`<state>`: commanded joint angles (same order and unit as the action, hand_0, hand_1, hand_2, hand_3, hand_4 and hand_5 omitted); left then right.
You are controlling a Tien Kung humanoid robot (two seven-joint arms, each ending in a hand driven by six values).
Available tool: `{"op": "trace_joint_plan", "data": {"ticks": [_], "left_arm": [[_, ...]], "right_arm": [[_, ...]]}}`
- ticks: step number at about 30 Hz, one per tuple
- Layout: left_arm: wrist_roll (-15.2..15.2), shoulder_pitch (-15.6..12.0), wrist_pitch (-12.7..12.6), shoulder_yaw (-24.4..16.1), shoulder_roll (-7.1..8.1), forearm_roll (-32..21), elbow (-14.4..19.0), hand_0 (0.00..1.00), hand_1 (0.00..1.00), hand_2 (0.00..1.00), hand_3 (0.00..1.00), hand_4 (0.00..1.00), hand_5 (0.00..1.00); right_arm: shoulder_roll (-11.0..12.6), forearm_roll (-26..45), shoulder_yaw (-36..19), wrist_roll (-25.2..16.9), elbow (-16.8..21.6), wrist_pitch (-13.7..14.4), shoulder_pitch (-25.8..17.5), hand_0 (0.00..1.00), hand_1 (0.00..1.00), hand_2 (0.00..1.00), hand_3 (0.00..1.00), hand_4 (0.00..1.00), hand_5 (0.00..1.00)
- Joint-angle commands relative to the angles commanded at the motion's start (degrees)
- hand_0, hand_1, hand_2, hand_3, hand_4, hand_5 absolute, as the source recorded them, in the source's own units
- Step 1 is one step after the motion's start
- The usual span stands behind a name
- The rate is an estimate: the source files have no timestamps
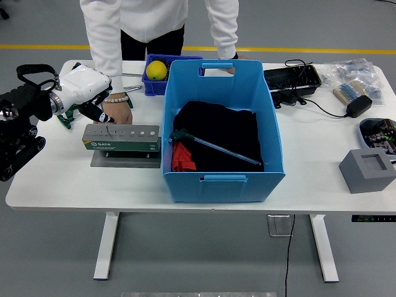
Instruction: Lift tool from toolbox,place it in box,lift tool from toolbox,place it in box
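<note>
one tool (213, 147) already lies in the blue box (272, 133). the left robot hand (93, 105) pinches a thin tool above the toolbox (122, 137); boxing it is left.

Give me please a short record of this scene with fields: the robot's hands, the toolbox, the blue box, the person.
left hand: white hand above the left end of the tool holder, fingers pinching a thin tool just over the block
right hand: not in view
toolbox: grey-green tool holder with a row of holes, on a grey base plate, left of the box
box: blue box holding a black cloth and a green-handled tool
person: at the far side, one hand resting on the table behind the tool holder
</note>
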<state>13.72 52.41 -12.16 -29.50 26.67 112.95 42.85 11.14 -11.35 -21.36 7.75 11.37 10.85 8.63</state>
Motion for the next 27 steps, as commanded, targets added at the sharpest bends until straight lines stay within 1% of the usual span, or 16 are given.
{"op": "trace_joint_plan", "data": {"ticks": [1,2,7,8,11,17,18,22,25,27], "left_arm": [[0.3,-0.2,-0.2,-0.7,0.03,-0.1,0.3,0.096,0.017,0.064,0.070,0.950,0.316],[0.5,-0.3,-0.3,-1.5,0.06,-0.2,0.6,0.082,0.002,0.051,0.062,0.931,0.339],[1.7,-1.3,-0.6,-6.7,0.30,-0.6,3.6,0.082,0.002,0.051,0.062,0.931,0.339],[1.9,-1.4,-0.7,-7.8,0.38,-0.6,4.3,0.073,0.002,0.042,0.056,0.887,0.343],[2.5,-1.7,-0.7,-10.2,0.60,-0.7,6.0,0.073,0.002,0.042,0.056,0.887,0.343],[2.6,-2.3,-0.5,-14.6,0.92,-0.4,9.6,0.067,0.002,0.038,0.055,0.868,0.353],[2.4,-2.4,-0.5,-15.7,0.95,-0.4,10.8,0.067,0.002,0.038,0.055,0.868,0.353],[1.8,-2.7,-0.6,-17.8,0.61,-1.0,14.4,0.066,0.002,0.035,0.053,0.865,0.362],[1.0,-2.8,-0.4,-18.0,-0.06,-2.9,17.0,0.066,0.002,0.035,0.053,0.865,0.362],[0.5,-2.7,-0.3,-17.6,-0.57,-3.7,18.2,0.078,0.002,0.042,0.061,0.868,0.362]], "right_arm": [[0.0,0.1,0.0,0.0,0.0,0.0,0.0,0.652,0.627,0.700,0.558,0.766,0.665],[0.0,0.1,0.1,0.0,0.0,0.0,0.0,0.654,0.626,0.699,0.559,0.767,0.665],[0.0,-0.1,-0.1,0.0,-0.1,-0.1,0.2,0.654,0.626,0.699,0.559,0.767,0.665],[0.0,-0.1,-0.1,0.0,-0.1,-0.1,0.2,0.653,0.627,0.699,0.559,0.766,0.664],[0.0,-0.2,-0.3,0.0,-0.1,0.0,0.2,0.653,0.627,0.699,0.559,0.766,0.664],[0.0,0.0,-0.2,-0.1,-0.1,-0.1,0.2,0.652,0.627,0.701,0.559,0.767,0.664],[0.1,0.0,-0.2,-0.1,-0.1,-0.1,0.2,0.652,0.627,0.701,0.559,0.767,0.664],[0.1,0.0,-0.2,-0.1,-0.1,-0.1,0.2,0.653,0.627,0.701,0.559,0.767,0.664],[0.1,0.0,-0.3,-0.1,-0.1,-0.1,0.2,0.653,0.627,0.701,0.559,0.767,0.664],[0.1,0.0,-0.3,-0.1,-0.1,-0.1,0.2,0.653,0.627,0.701,0.559,0.767,0.664]]}}
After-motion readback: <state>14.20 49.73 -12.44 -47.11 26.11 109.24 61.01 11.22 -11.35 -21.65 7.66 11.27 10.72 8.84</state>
